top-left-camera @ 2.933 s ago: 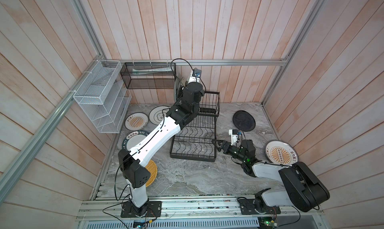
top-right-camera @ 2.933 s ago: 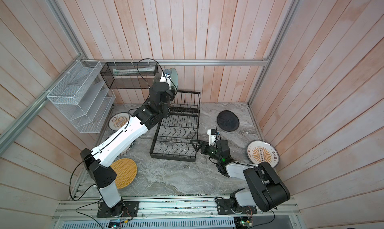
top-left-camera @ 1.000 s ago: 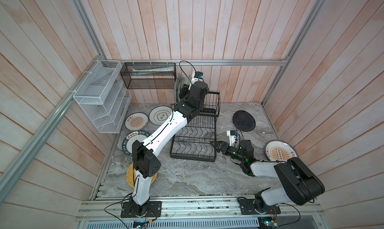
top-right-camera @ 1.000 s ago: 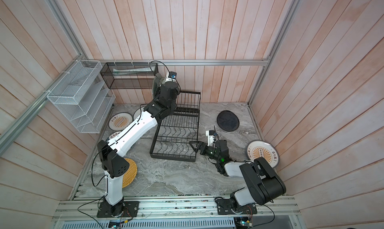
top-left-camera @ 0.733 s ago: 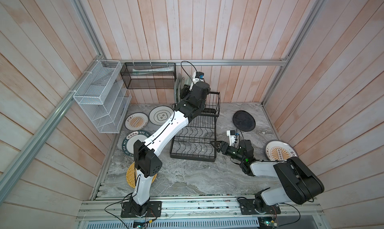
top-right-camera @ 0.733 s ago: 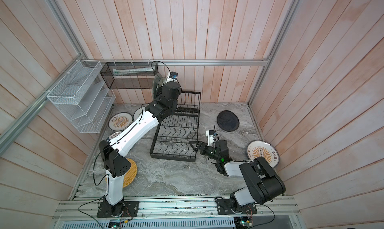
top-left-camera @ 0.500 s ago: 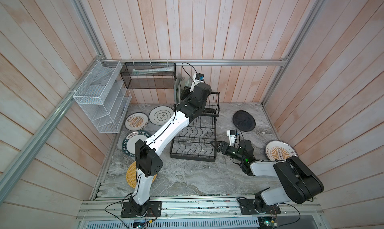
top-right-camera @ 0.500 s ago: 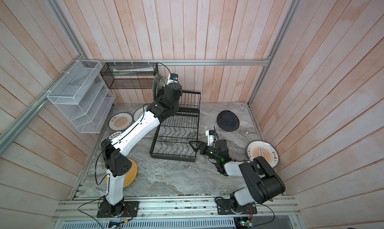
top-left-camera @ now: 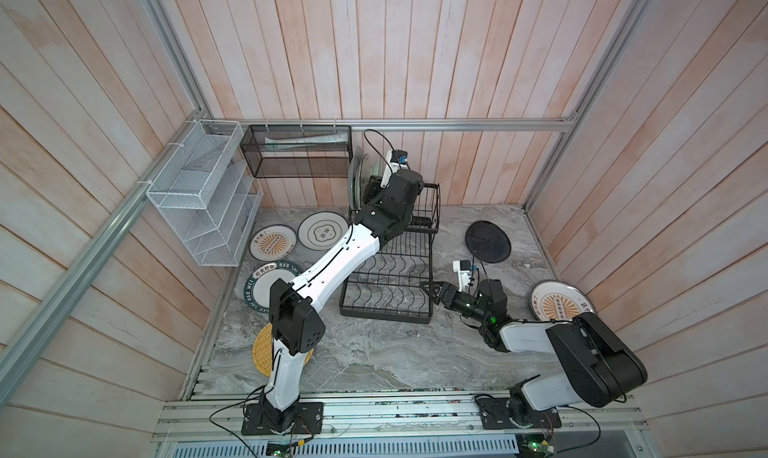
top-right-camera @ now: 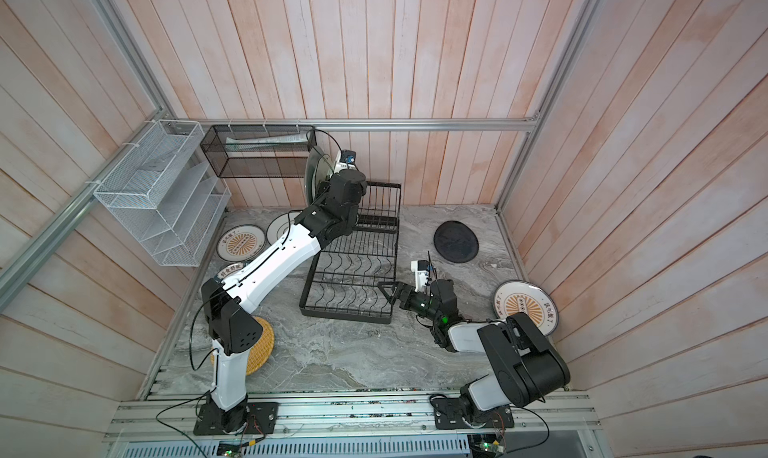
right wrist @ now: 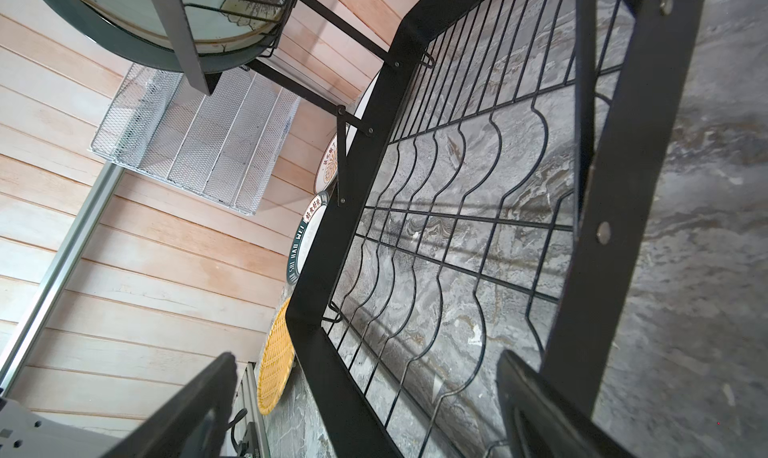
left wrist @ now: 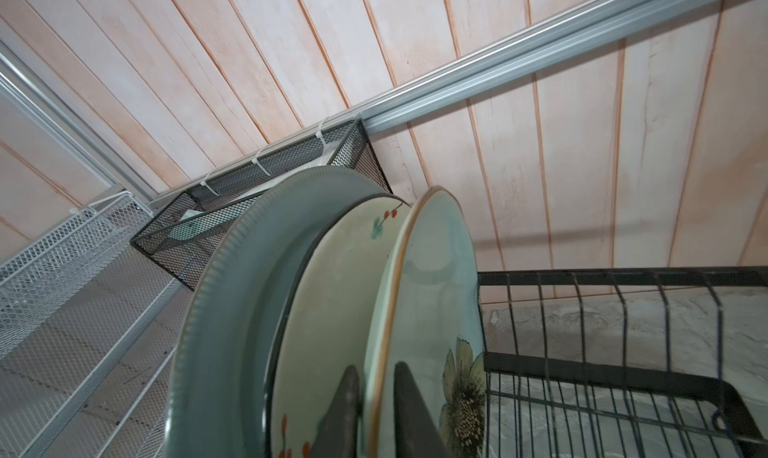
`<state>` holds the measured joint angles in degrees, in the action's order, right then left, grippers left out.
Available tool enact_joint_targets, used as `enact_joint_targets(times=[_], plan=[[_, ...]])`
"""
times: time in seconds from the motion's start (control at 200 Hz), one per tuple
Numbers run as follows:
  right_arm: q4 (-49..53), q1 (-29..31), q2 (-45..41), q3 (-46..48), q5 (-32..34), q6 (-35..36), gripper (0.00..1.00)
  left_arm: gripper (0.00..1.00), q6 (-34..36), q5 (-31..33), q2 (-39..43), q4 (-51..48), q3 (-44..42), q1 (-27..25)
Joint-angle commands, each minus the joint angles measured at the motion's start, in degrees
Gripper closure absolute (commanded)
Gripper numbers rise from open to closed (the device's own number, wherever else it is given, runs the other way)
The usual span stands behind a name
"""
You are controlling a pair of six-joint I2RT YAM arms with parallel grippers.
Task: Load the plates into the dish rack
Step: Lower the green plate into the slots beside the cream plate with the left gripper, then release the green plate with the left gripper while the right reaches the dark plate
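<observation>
The black dish rack (top-left-camera: 384, 316) stands mid-table. On its raised tier three plates stand on edge: a teal ribbed one (left wrist: 224, 310), a cream one with red berries (left wrist: 332, 302) and a pale green flower plate (left wrist: 432, 293). My left gripper (left wrist: 376, 370) straddles the green plate's orange rim, its fingers close on either side; whether they still press is unclear. My right gripper (top-left-camera: 432, 291) lies low and open at the rack's front right corner, and the frame (right wrist: 332, 268) passes between its fingers. More plates lie flat: sunburst (top-left-camera: 272, 243), lettered (top-left-camera: 323, 231), dark-rimmed (top-left-camera: 266, 281), yellow (top-left-camera: 262, 347), black (top-left-camera: 487, 241), sunburst (top-left-camera: 557, 306).
A white mesh organizer (top-left-camera: 199, 198) hangs on the left wall. Beside the upright plates a black mesh basket (top-left-camera: 299, 156) hangs on the back wall. Wooden walls close in three sides. My left arm spans the table's left half above the flat plates.
My left arm has stretched further toward the rack's raised tier, its wrist shifting a little right and lower beside the upright plates. The right arm has stayed where it was.
</observation>
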<state>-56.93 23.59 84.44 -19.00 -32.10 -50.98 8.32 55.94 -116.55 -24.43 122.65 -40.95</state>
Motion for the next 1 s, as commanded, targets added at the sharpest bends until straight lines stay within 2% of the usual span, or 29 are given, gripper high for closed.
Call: enact_joint_targets(times=[0.0, 0.125, 0.3, 0.59, 0.715, 0.875, 0.995], plan=[[-0.8, 0.4, 0.6, -0.9, -1.3, -0.5, 0.02, 0.75, -1.8, -2.5, 2.0, 0.5, -1.2, -0.8], [-1.9, 0.4, 0.1, -0.5, -1.8, -0.6, 0.02, 0.66, -1.5, -2.4, 3.0, 0.7, -0.7, -0.8], [-3.4, 0.5, -1.9, 0.1, -2.4, 0.2, 0.02, 0.61, -1.2, -2.6, 4.6, 0.2, -0.1, -0.8], [-2.6, 1.1, -5.6, 0.4, -2.3, 2.8, 0.02, 0.57, -1.0, -3.5, 6.6, -2.4, 3.3, -0.6], [-1.6, 1.1, -6.8, 0.2, -2.2, 4.2, 0.02, 0.57, -2.3, -4.6, 7.3, -6.4, 7.4, -0.6], [1.0, 1.3, -9.1, 0.1, -1.3, 6.6, 0.02, 0.53, -7.6, -10.1, 11.5, -12.6, 9.6, -0.7], [4.9, 1.3, -14.1, 0.0, -0.1, 9.2, 0.02, 0.47, -12.4, -18.3, 17.6, -18.5, 6.4, -0.7]])
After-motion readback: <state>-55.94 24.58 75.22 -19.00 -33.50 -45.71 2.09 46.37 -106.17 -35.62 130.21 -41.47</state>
